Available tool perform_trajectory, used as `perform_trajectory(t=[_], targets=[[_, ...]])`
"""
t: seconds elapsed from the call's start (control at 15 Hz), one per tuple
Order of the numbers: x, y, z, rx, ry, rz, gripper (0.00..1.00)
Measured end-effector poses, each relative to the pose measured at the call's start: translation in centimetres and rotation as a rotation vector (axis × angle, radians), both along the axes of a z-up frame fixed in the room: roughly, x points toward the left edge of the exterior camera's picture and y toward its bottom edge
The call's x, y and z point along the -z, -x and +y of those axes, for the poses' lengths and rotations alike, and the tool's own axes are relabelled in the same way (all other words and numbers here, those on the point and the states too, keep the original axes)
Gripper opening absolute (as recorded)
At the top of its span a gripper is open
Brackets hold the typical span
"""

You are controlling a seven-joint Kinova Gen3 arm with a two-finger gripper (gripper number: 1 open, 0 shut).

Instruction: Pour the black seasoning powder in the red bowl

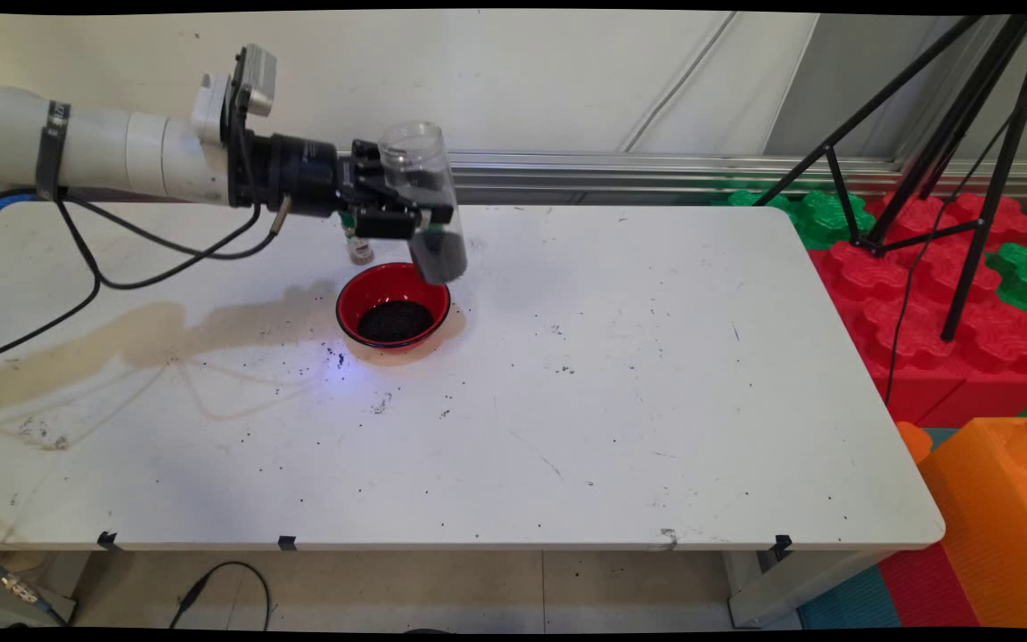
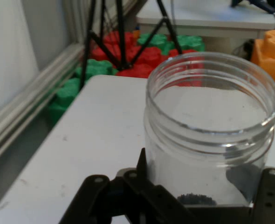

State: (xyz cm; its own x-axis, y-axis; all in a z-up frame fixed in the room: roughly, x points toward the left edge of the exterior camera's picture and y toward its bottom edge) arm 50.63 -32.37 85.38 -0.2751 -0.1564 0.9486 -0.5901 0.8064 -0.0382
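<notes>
A clear plastic jar (image 2: 209,128) is filling the right half of the hand view, nearest the lens, its threaded mouth open and lidless. The black gripper (image 2: 193,196) is clamping it at the lower body, with linkage rising on both sides of the jar at the bottom edge of that frame. A small amount of dark granular material is lying inside the jar near the base.

In the main view, the gripper (image 1: 415,218) is holding the jar (image 1: 424,201) upright or slightly tilted in the upper-left part of the frame, above the table (image 1: 656,401). The jar's lower portion is showing dark contents. It is hanging just above the upper-right rim of a red bowl (image 1: 393,305), which is sitting on the table and containing a dark granular heap. A small bottle (image 1: 358,245) is standing just behind the bowl, partly hidden by the gripper.

Dark specks are lying scattered over the table around the bowl. At the right of the frame, a black tripod (image 1: 950,143) is standing on red and green foam blocks (image 1: 915,294), with an orange block (image 1: 999,508) in the lower right corner.
</notes>
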Motion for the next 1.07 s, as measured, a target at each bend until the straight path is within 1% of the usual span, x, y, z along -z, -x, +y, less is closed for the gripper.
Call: perform_trajectory(t=[0.27,0.6,0.93,1.07], targets=[[-0.2,-0.9,-1.0,-0.032,0.029,-0.006,0.0],[-0.1,-2.2,-2.6,-0.078,0.081,-0.028,0.0],[0.3,-3.6,-3.8,-0.109,0.165,-0.083,0.0],[0.6,-4.2,-4.1,-0.114,0.204,-0.117,0.0]])
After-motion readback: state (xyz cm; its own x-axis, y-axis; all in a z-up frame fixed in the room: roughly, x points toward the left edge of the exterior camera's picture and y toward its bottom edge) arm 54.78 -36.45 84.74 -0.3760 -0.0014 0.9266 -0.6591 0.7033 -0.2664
